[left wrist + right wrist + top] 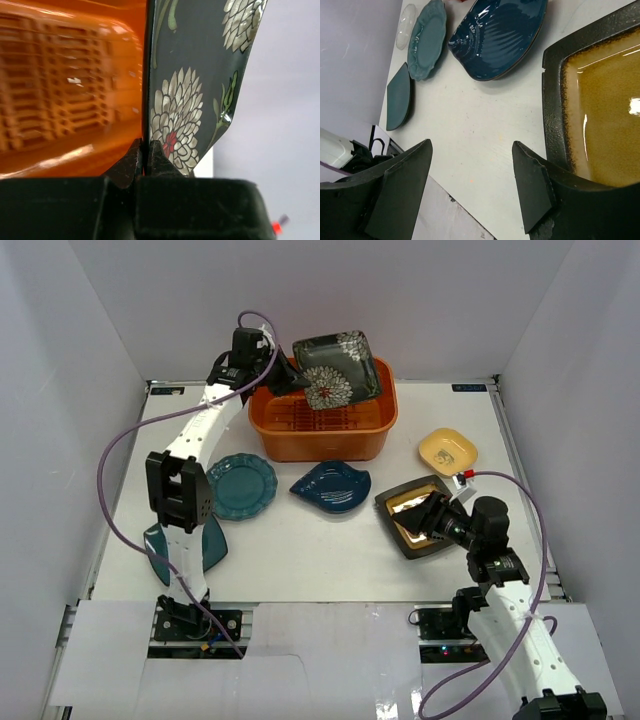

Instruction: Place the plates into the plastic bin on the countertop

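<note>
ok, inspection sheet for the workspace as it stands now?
Surface: white table, plates spread across it.
Job's things: orange bin at the back, no plate seen inside; floral plate held tilted above it; round teal plate, blue leaf plate, dark gold-centred plate, small yellow plate, teal square plate partly under the left arm, and small clear plate, all on the table.
Clutter: nothing seen.
Hands: left hand shut on the floral plate's edge; right hand open at the dark gold-centred plate's edge.
Cables: purple cables loop loose off both arms.
Surroundings: white walls.
</note>
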`<state>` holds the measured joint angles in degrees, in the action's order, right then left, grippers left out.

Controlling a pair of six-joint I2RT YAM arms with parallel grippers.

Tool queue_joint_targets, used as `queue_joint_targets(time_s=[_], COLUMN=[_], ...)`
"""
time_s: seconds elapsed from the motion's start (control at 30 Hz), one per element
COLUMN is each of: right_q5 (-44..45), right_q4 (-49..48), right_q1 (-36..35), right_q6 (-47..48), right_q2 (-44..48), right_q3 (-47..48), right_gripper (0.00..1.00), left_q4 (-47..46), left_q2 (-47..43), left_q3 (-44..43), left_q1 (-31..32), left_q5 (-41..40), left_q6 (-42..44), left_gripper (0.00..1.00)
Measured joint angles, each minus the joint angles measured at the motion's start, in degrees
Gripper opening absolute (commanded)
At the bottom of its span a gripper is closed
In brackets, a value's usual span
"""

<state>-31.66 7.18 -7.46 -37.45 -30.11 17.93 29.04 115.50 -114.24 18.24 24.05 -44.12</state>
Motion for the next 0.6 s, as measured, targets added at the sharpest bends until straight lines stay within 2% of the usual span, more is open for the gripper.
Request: queue_joint_targets(time_s=[0.3,0.6], right_q5=[4.3,10.6], right_q4=[-2.3,-3.8], right_q1=[-7.1,-14.8], right_q6=[-0.1,-0.7], right_q2=[-3.2,-5.9], right_q3=[0.0,0.0], right_gripper=[0.71,0.71], left_q4=[7.8,9.0], left_q2=[15.4,18.4], left_q3=[-14.0,-15.2], left_q1=[-4.6,-5.7], left_q5=[1.0,5.5], left_q6=[3.8,7.1], left_gripper=[0.00,0.00])
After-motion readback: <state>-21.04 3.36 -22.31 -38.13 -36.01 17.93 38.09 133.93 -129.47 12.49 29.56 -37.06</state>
